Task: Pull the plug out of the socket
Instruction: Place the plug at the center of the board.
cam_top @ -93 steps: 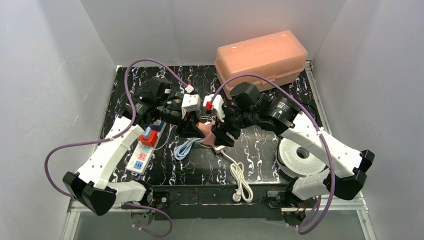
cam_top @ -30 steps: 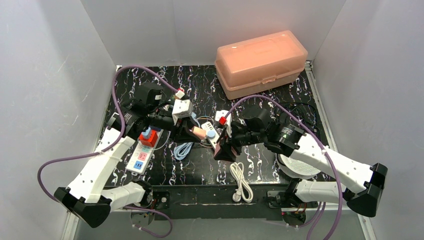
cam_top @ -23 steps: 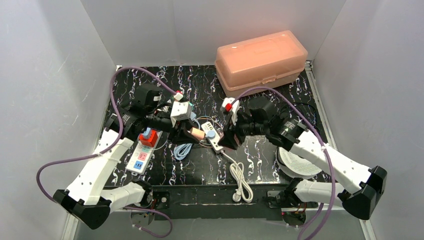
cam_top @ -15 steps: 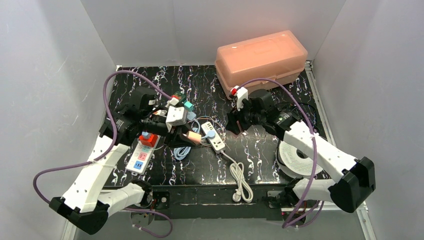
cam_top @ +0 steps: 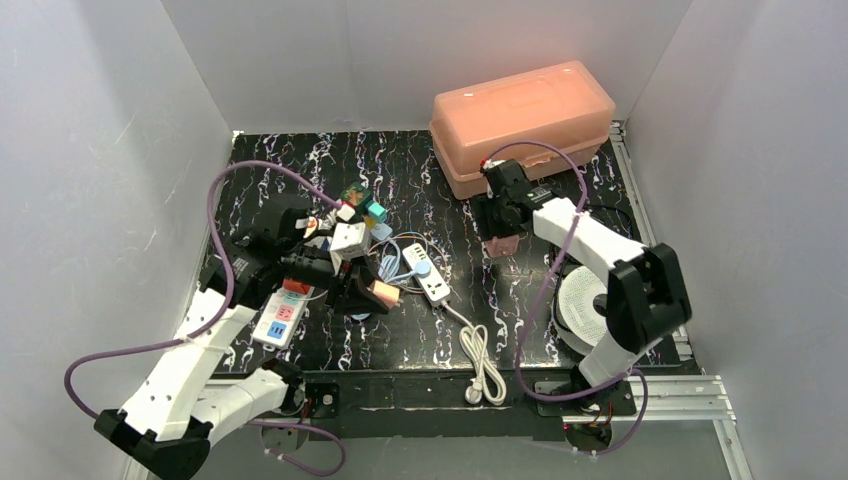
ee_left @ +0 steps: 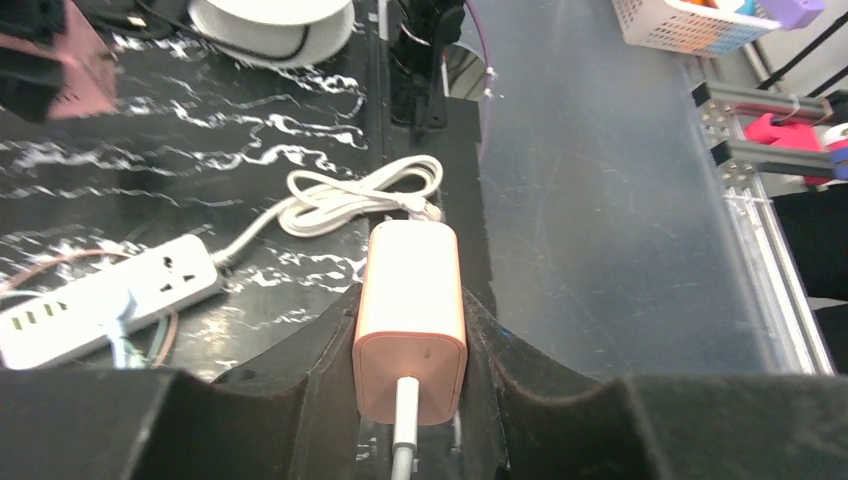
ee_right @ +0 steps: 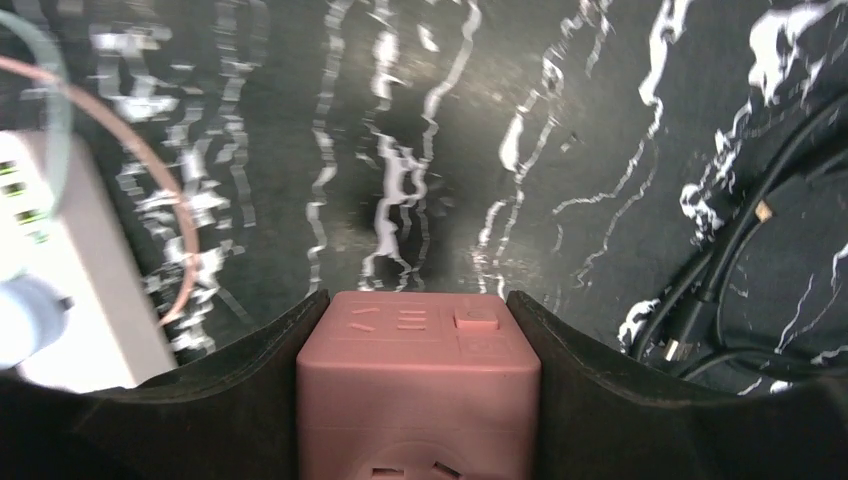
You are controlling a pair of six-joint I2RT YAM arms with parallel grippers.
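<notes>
The peach plug (cam_top: 385, 293), a rounded block with a white cable out of its back, is gripped in my left gripper (cam_top: 374, 292) above the mat's left middle. In the left wrist view the plug (ee_left: 410, 310) sits tight between the black fingers (ee_left: 322, 350). The pink cube socket (cam_top: 498, 246) is held in my right gripper (cam_top: 497, 240) near the orange box, well apart from the plug. In the right wrist view the cube (ee_right: 418, 375) fills the space between the fingers (ee_right: 250, 370), its slots and button showing.
A white power strip (cam_top: 428, 277) with a blue plug lies mid-mat, its coiled white cord (cam_top: 483, 357) toward the front edge. A second strip with a red adapter (cam_top: 283, 308) lies at left. An orange lidded box (cam_top: 520, 118) stands at the back right and a white spool (cam_top: 592, 312) at right.
The two grippers have moved apart: the right carried the pink socket back and right toward the box, the left drew the peach plug down and left. Plug and socket are now separate.
</notes>
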